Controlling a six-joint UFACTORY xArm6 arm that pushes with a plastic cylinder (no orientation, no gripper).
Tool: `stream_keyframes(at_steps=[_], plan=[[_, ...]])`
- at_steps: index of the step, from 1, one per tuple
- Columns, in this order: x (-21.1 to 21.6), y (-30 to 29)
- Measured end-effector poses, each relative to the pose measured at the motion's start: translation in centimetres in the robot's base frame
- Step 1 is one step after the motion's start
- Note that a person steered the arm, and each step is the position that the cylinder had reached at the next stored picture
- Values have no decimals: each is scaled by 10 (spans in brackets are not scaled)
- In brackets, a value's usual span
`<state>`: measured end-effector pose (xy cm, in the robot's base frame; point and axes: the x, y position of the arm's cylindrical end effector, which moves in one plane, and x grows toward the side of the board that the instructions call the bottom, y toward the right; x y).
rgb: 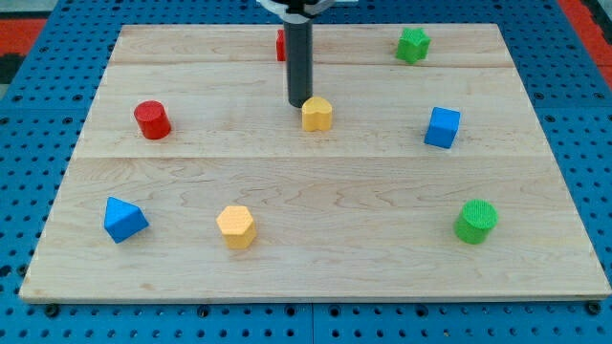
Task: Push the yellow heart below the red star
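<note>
The yellow heart lies on the wooden board just above its middle. My tip is right at the heart's upper left edge, touching it or nearly so. The dark rod rises from there to the view's top. A red block near the board's top edge is mostly hidden behind the rod; its shape cannot be made out, so I take it for the red star. The heart lies below it and slightly to the right.
A red cylinder at the left, a green star at the top right, a blue cube at the right, a green cylinder at the lower right, a yellow hexagon and a blue triangle at the lower left.
</note>
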<state>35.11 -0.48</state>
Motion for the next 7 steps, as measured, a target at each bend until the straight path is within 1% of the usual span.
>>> stream_keyframes(at_steps=[1,2,3,4,5,6,7], plan=[[0,5],[-2,50],[25,67],[7,16],[15,13],[15,13],[5,59]])
